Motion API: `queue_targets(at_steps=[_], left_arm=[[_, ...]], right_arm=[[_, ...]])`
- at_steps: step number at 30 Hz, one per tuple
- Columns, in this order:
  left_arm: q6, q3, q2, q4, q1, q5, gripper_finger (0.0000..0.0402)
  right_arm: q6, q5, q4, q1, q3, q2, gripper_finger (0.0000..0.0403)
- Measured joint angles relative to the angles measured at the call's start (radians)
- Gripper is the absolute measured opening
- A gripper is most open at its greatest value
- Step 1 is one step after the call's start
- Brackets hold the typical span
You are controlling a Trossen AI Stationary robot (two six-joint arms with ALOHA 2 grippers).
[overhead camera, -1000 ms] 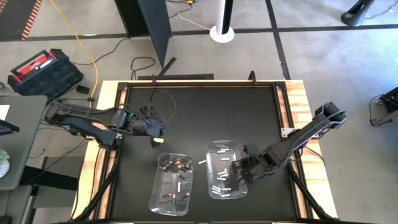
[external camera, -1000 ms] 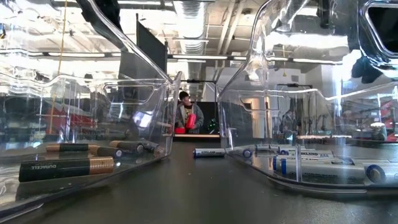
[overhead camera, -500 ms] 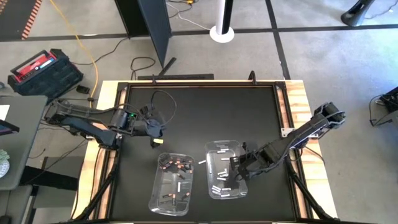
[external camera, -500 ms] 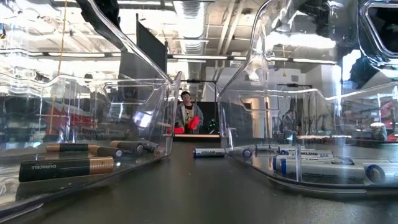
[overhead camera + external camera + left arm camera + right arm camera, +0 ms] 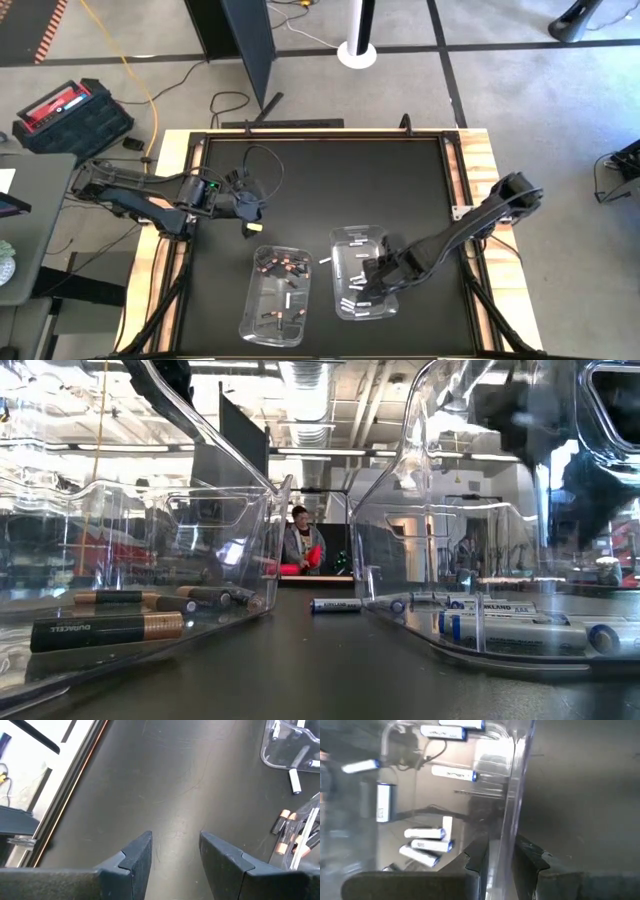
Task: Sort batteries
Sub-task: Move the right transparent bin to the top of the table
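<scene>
Right gripper (image 5: 368,288) astride right clear bin's (image 5: 372,232) wall, jaws apart either side; could drag or tip bin, spilling white batteries (image 5: 426,841). Left gripper (image 5: 256,214) idle far left, jaws apart

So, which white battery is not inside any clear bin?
The single white battery lying on the black mat in the gap between the two clear bins. All other white ones lie inside a bin.
</scene>
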Motion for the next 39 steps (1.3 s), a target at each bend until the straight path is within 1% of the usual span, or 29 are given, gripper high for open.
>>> queue_targets(at_steps=[4, 7, 9, 12, 13, 15, 21, 23, 28, 30, 33, 36, 39], left_arm=[[0.004, 0.0, 0.0, 0.001, 0.0, 0.0, 0.0157], [0.004, 0.0, 0.0, 0.001, 0.0, 0.0, 0.0157], [0.005, 0.0, 0.0, 0.001, 0.0, 0.0, 0.0157], [0.008, 0.0, 0.0, 0.002, 0.0, -0.001, 0.0157], [0.008, 0.0, 0.0, 0.003, 0.0, 0.0, 0.0157], [0.007, 0.0, 0.0, 0.004, 0.0, -0.001, 0.0157], [0.011, 0.0, 0.0, 0.003, 0.0, -0.001, 0.0157], [0.011, 0.0, 0.0, 0.003, 0.0, -0.001, 0.0157], [0.012, 0.0, 0.0, 0.004, 0.0, -0.001, 0.0157], [0.019, 0.0, 0.0, 0.004, 0.0, -0.001, 0.0157], [0.03, 0.0, 0.0, 0.006, 0.0, -0.002, 0.0157], [0.031, 0.0, 0.0, 0.019, 0.009, -0.001, 0.0157], [0.029, 0.0, 0.0, 0.028, 0.022, -0.002, 0.0157]], right_arm=[[-0.002, -0.034, 0.041, -0.002, 0.0, 0.06, 0.0092], [-0.002, -0.085, 0.048, -0.005, 0.0, 0.089, 0.0087], [-0.003, -0.108, 0.045, -0.005, 0.0, 0.098, 0.0071], [0.003, -0.108, 0.048, -0.005, 0.001, 0.104, 0.0023], [0.004, -0.108, 0.047, -0.005, 0.001, 0.103, 0.0014], [0.003, -0.109, 0.044, -0.007, 0.001, 0.102, 0.0011], [0.01, -0.112, 0.039, -0.015, 0.0, 0.052, 0.0003], [0.023, -0.11, 0.012, -0.019, 0.0, 0.02, 0.0002], [0.048, -0.06, -0.095, -0.037, 0.0, -0.08, 0.0001], [0.032, -0.058, -0.15, -0.062, 0.0, -0.122, 0.0001], [-0.038, -0.057, -0.227, -0.135, 0.0, -0.172, 0.0001], [-0.156, -0.053, -0.252, -0.255, 0.0, -0.215, 0.0001], [-0.331, -0.046, -0.229, -0.404, 0.0, -0.24, 0.0]])
